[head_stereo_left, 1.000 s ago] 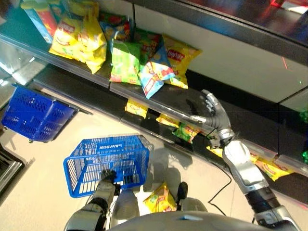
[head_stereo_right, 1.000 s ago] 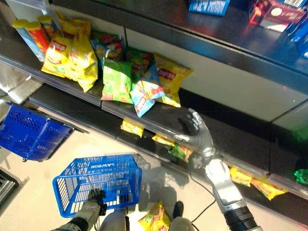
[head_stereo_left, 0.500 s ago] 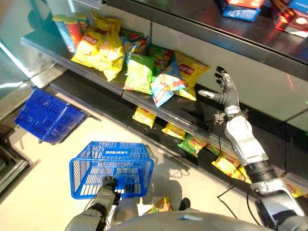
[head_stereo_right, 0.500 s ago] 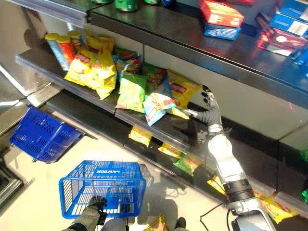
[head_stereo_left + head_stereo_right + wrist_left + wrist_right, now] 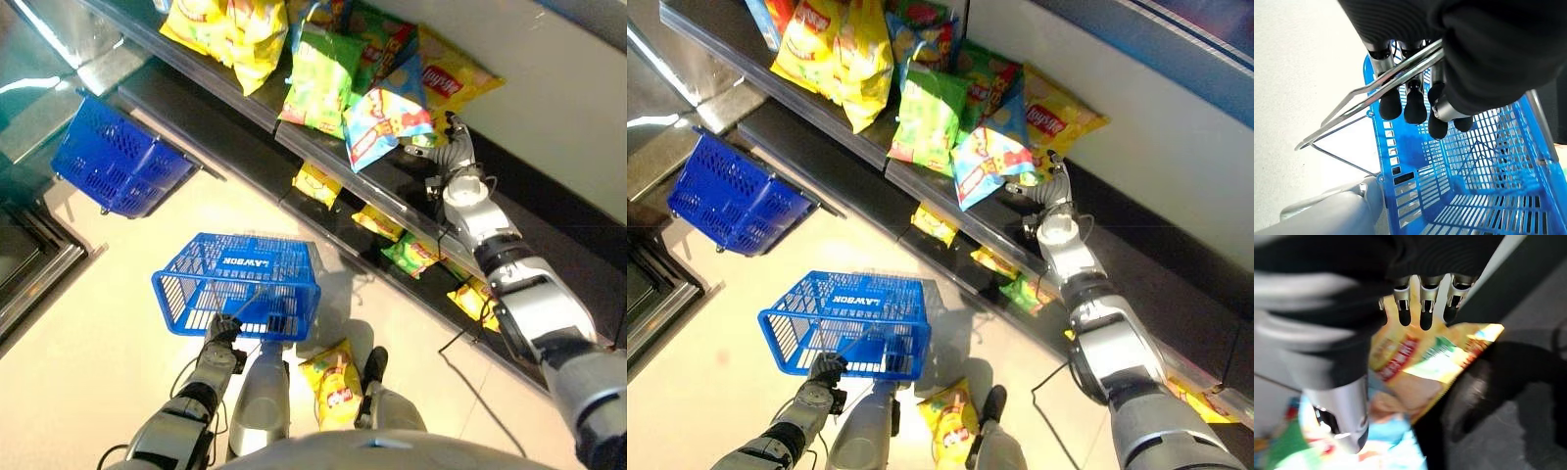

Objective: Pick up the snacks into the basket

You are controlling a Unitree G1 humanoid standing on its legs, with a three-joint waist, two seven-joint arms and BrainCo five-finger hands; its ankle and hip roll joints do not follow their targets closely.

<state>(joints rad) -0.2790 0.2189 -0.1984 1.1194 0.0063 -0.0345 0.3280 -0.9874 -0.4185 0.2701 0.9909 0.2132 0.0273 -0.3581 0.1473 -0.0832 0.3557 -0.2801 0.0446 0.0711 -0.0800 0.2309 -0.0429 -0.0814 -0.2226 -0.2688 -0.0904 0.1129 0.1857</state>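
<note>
One yellow snack bag (image 5: 1430, 367), red logo, crinkled.

L hand (image 5: 1415, 100) fingers curled round wire handle (image 5: 1376, 88) of blue basket (image 5: 1484, 196) (over pale floor (image 5: 1298, 73)).

Dark store shelves (image 5: 950, 211) run above a pale glossy floor (image 5: 88, 323)

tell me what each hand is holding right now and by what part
The left hand holds the blue plastic basket by its metal wire handle. The right hand holds nothing, its fingers straight by the yellow snack bag.
</note>
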